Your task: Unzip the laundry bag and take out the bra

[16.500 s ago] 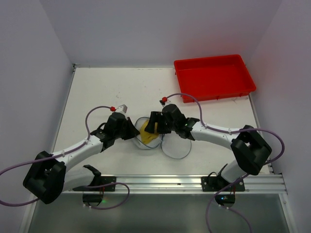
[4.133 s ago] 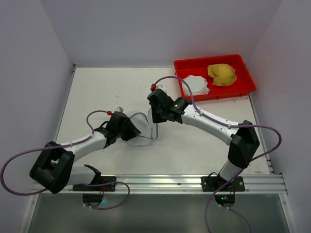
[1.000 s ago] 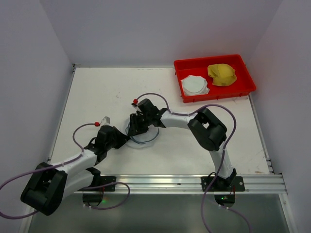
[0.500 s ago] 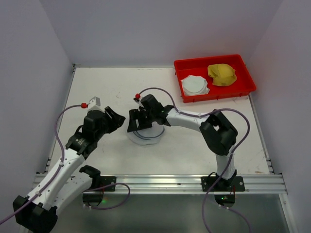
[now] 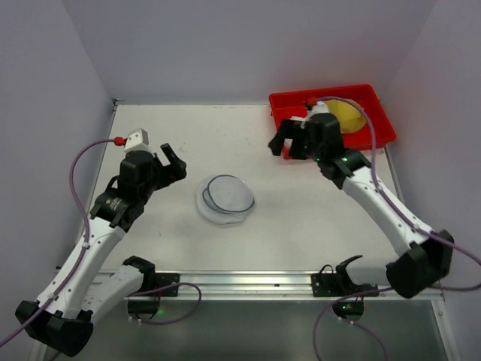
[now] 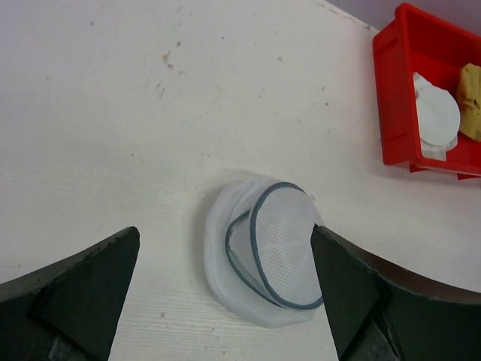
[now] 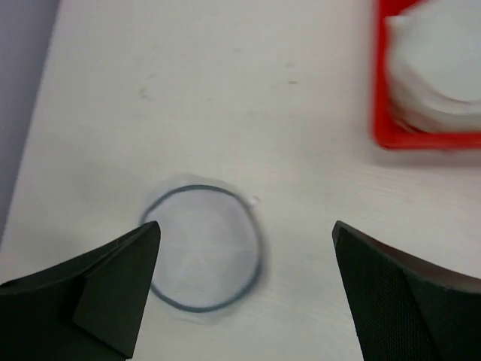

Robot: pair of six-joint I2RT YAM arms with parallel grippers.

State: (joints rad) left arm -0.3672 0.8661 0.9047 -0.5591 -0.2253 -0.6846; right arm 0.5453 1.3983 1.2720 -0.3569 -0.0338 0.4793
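Lying loose mid-counter, apart from the wide-open, empty left gripper and right gripper, the laundry bag may skid if pinched one-sidedly.

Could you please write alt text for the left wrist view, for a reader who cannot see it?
A round white mesh laundry bag with a dark zipper band lies untouched on the pale table, seen between the two dark fingers of the open left gripper. At upper right, a red tray holds a white cloth item and a yellow item.
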